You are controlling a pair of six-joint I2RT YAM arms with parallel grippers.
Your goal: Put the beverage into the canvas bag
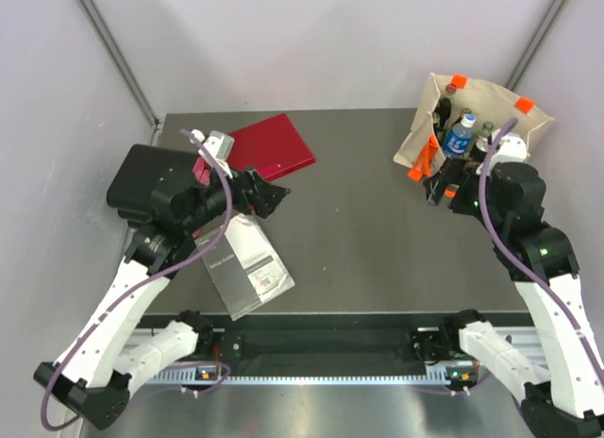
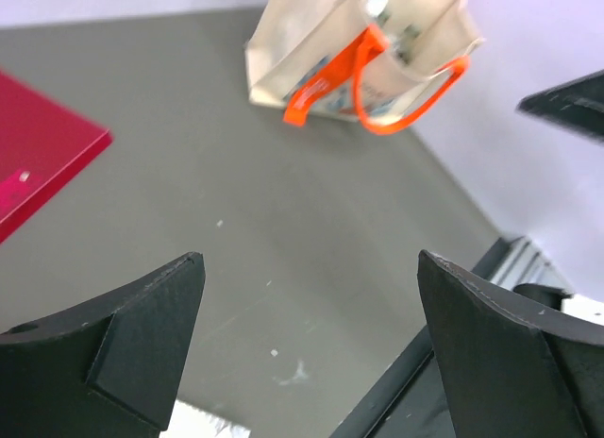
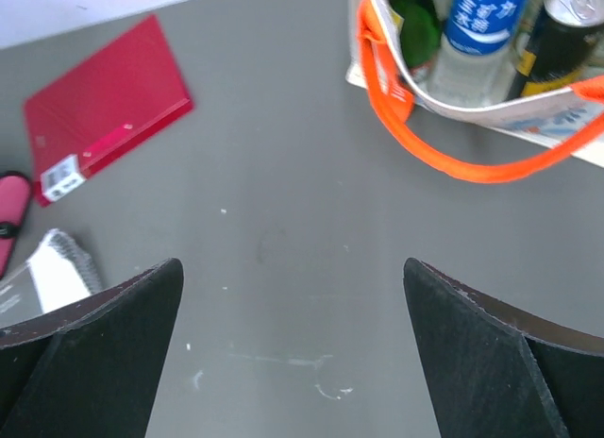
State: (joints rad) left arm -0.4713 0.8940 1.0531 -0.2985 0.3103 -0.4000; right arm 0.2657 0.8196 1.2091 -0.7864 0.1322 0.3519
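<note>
The beige canvas bag (image 1: 481, 103) with orange handles stands at the table's far right corner. A clear bottle with a blue label (image 1: 460, 136) stands upright inside it, beside a green bottle (image 1: 444, 110) and a dark can (image 3: 559, 43). The bag's orange handle (image 3: 444, 155) hangs over its near side. My right gripper (image 1: 438, 189) is open and empty, just in front of the bag's left corner, over bare table (image 3: 293, 315). My left gripper (image 1: 274, 194) is open and empty at the left of the table, far from the bag (image 2: 359, 42).
A red folder (image 1: 274, 147) lies at the back left. A black case (image 1: 140, 178) sits under my left arm. A white booklet (image 1: 247, 263) lies near the front left. A pink object (image 3: 9, 228) shows at the right wrist view's left edge.
</note>
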